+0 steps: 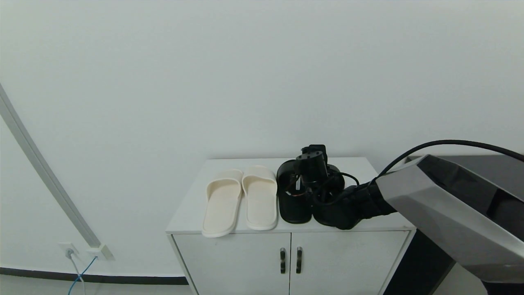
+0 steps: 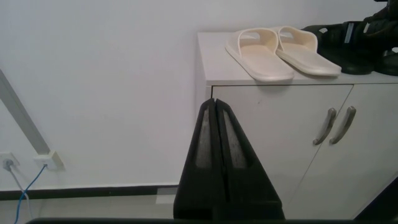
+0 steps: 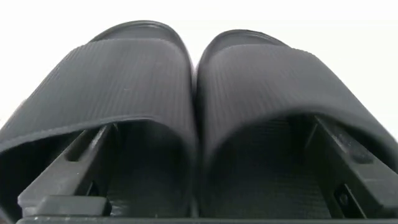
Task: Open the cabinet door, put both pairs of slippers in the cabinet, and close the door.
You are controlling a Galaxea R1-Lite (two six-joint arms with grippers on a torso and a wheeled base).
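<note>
As its wrist view reveals, the right pincer (image 3: 210, 127) gapes inside both black slippers (image 3: 130, 74); the left pincer (image 2: 215, 107) is closed.

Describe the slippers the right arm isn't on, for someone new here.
Find the white two-door cabinet against the wall; two pairs of slippers sit on top. Yours is the cream pair on the robot's left, lying free beside the black pair.

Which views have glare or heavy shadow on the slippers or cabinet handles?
Head view: soft, even light, no glare; black slippers show little detail. Left wrist view: white slippers and cabinet handles evenly lit, faint shadows. Right wrist view: backdrop washed out white behind the black slippers, space under their straps deep in shadow.
</note>
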